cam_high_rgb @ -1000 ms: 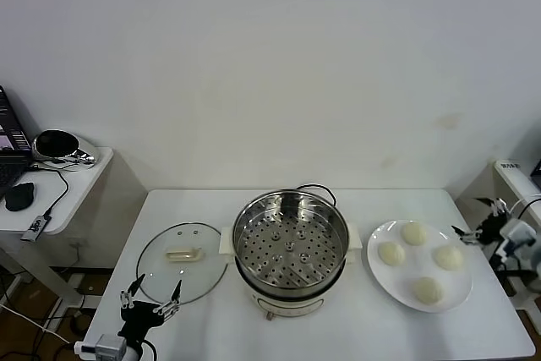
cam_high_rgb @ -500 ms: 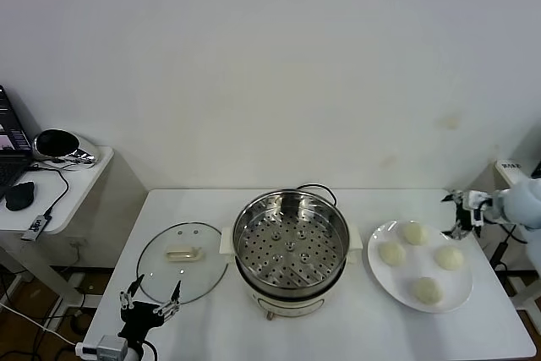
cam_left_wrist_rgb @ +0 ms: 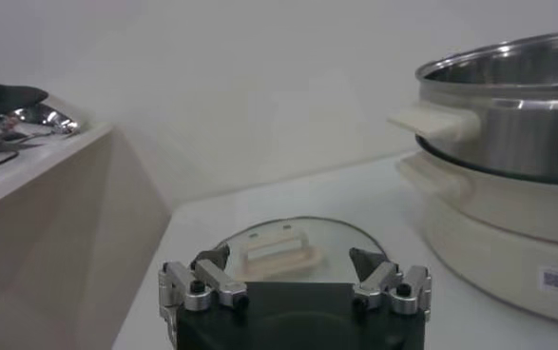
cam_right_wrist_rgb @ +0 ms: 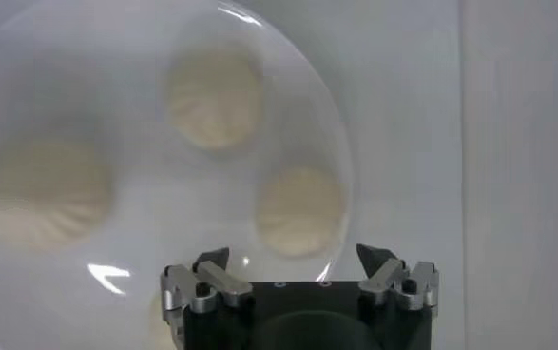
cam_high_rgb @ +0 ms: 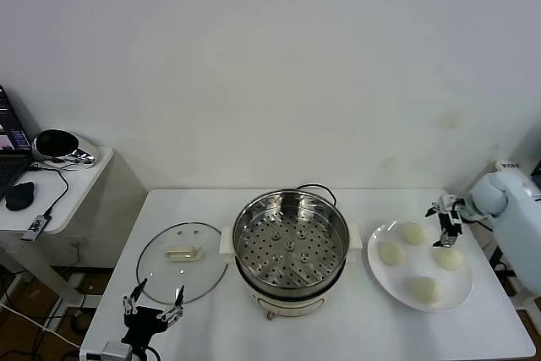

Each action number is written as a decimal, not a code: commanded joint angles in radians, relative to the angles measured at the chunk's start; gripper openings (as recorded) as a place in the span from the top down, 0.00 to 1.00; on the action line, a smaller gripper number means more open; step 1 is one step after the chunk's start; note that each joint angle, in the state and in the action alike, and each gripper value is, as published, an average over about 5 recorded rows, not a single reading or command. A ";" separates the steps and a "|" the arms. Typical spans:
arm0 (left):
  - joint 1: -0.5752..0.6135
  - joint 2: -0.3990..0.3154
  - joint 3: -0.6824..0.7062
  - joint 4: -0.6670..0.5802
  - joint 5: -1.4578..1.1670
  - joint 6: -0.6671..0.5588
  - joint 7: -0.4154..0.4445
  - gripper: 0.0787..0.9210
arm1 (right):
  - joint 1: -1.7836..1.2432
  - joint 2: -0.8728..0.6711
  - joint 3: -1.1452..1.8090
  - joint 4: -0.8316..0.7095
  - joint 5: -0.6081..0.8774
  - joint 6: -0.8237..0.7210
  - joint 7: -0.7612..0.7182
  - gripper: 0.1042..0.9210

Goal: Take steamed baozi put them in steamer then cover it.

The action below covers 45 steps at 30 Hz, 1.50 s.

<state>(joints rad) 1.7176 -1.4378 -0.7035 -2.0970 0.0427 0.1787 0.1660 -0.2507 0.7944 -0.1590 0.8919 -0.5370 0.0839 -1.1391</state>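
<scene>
A: Nearest to us, at the front left edge of the white tabletop (cam_high_rgb: 355, 327), we see the left pincer (cam_high_rgb: 153, 303) with its fingers spread wide, holding nothing. Just beyond it the round clear glass cover (cam_high_rgb: 183, 261) with its cream-white handle lies flat.

B: Right of the cover stands the round shiny stainless-steel steamer (cam_high_rgb: 290, 251), uncovered, its perforated tray bare. Farther right we find a flat white plate (cam_high_rgb: 454, 291) carrying four small cream-white steamed baozi (cam_high_rgb: 427, 290).

A: The right pincer (cam_high_rgb: 445, 218) hangs over the plate's far rim, between the two rear buns, fingers wide apart and gripping nothing. Farthest off to the left stands a white side table (cam_high_rgb: 63, 196).
</scene>
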 commanded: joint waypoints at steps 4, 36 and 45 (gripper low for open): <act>0.001 -0.001 0.000 0.003 0.004 -0.001 0.001 0.12 | 0.047 0.072 -0.032 -0.108 -0.041 0.027 0.024 0.12; -0.001 -0.009 0.020 0.016 0.011 -0.006 0.001 0.12 | 0.030 0.056 -0.015 -0.104 -0.016 0.017 0.033 0.36; -0.005 -0.008 0.027 0.014 0.015 -0.005 -0.001 0.12 | 0.053 -0.026 -0.025 0.000 0.080 -0.003 -0.022 0.37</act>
<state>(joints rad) 1.7125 -1.4469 -0.6769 -2.0822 0.0565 0.1726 0.1656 -0.2058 0.8046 -0.1833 0.8423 -0.5055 0.0824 -1.1403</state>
